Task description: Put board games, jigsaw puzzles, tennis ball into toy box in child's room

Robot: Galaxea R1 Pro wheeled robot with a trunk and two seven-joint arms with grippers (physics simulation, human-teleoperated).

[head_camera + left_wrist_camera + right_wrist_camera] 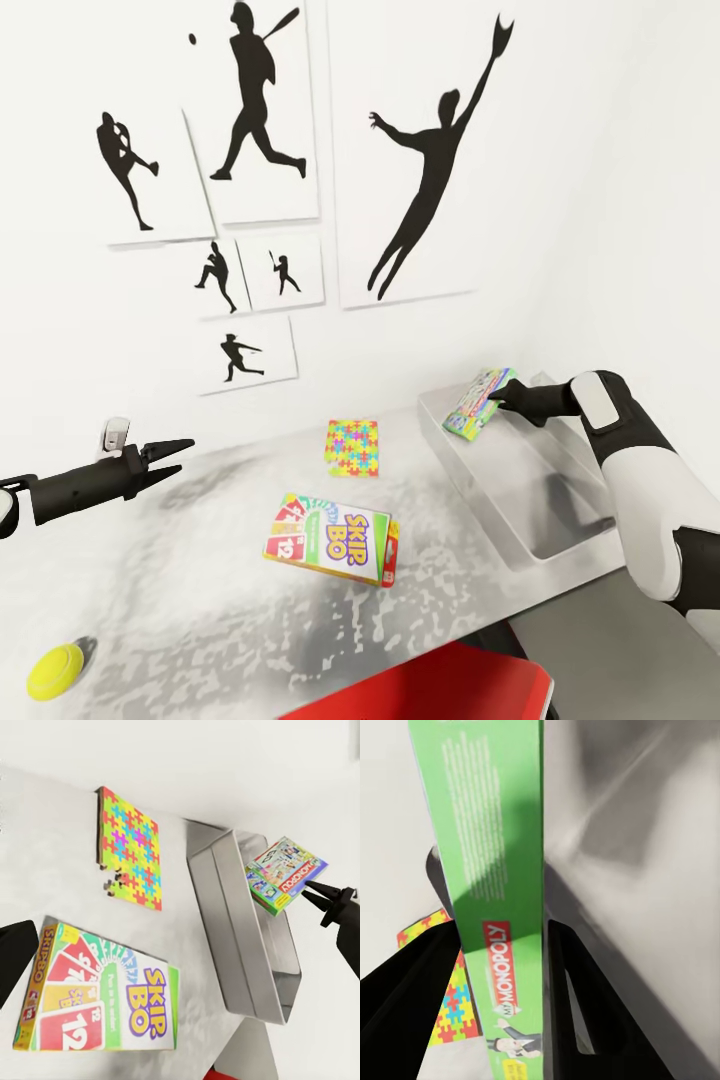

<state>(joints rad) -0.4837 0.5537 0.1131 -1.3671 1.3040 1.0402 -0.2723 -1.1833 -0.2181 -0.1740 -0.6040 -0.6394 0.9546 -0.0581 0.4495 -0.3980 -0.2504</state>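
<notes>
My right gripper (512, 395) is shut on a green Monopoly board game (478, 403), held tilted over the far end of the grey toy box (530, 490). In the right wrist view the game's green edge (499, 870) stands between the black fingers (405, 1005). A Skip-Bo board game (330, 538) lies flat on the table (200, 560), and a jigsaw puzzle (352, 447) lies behind it. The tennis ball (55, 670) rests near the table's front left edge. My left gripper (178, 457) hovers open over the table's left side, holding nothing. The left wrist view shows the puzzle (131, 847), Skip-Bo (97, 994) and toy box (247, 930).
A white wall with black baseball silhouette pictures (420, 160) rises right behind the table. A red object (430, 690) sits below the table's front edge. Bare table surface lies between the Skip-Bo game and the ball.
</notes>
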